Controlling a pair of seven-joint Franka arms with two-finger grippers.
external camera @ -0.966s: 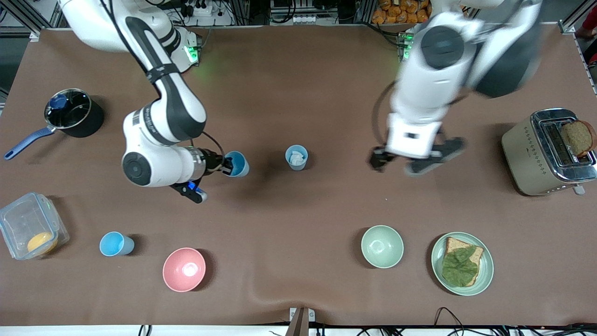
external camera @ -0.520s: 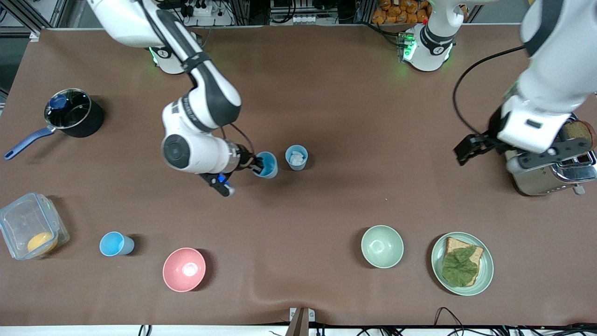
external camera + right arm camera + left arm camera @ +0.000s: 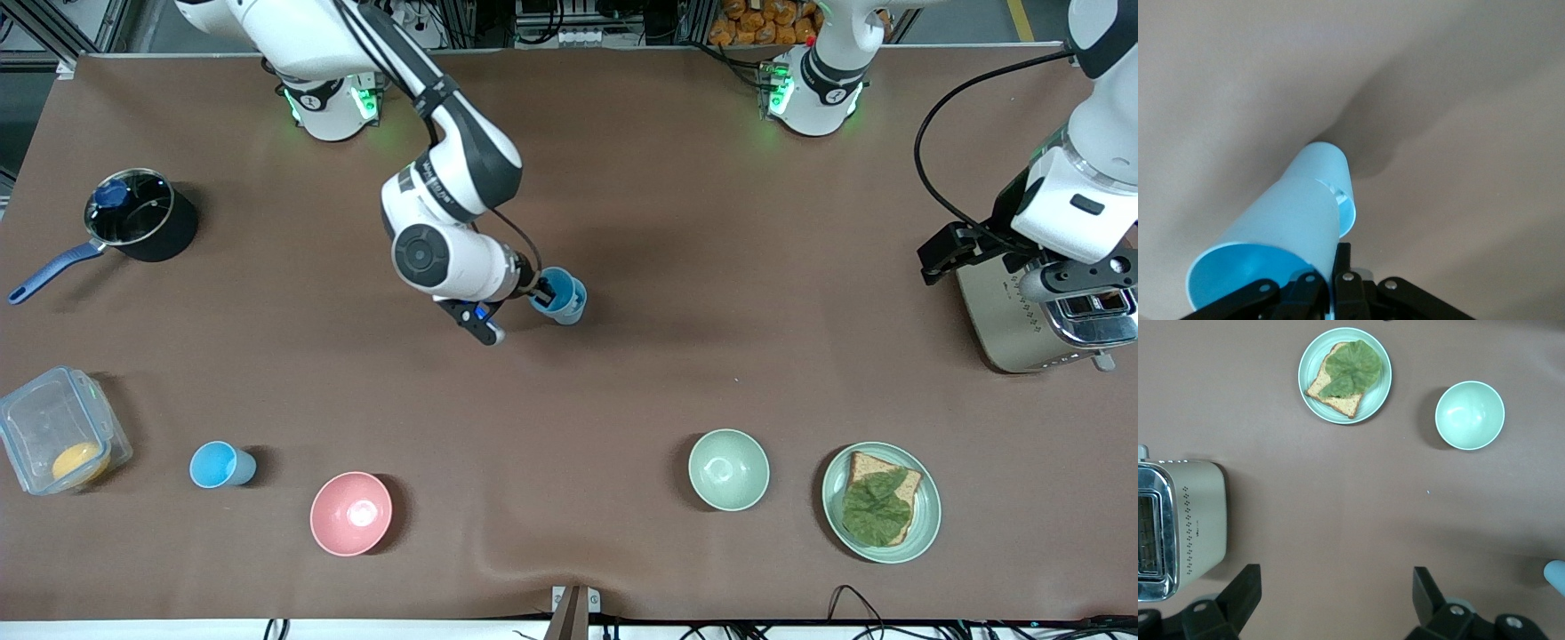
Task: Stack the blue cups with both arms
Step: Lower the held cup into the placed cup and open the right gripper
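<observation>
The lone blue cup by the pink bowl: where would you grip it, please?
Probably by the rim, from above: the cup stands upright, mouth open, apart from the pink bowl and the container, so one finger could go inside its wall.

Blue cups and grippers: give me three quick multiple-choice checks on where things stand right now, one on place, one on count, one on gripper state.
1. Where is the held cup?
A. going into the standing cup at mid-table
B. in the pink bowl
C. on the plate

2. How many blue cups show in the front view?
A. one
B. three
C. five

3. How do the grippers stand?
A. both open
B. right gripper shut on a cup, left gripper open
C. both shut on cups

Answers:
1 A, the right wrist view shows its base at the other cup's mouth.
2 B, those two plus the lone cup beside the pink bowl.
3 B, the left gripper's fingers stand wide and empty beside the toaster.
</observation>
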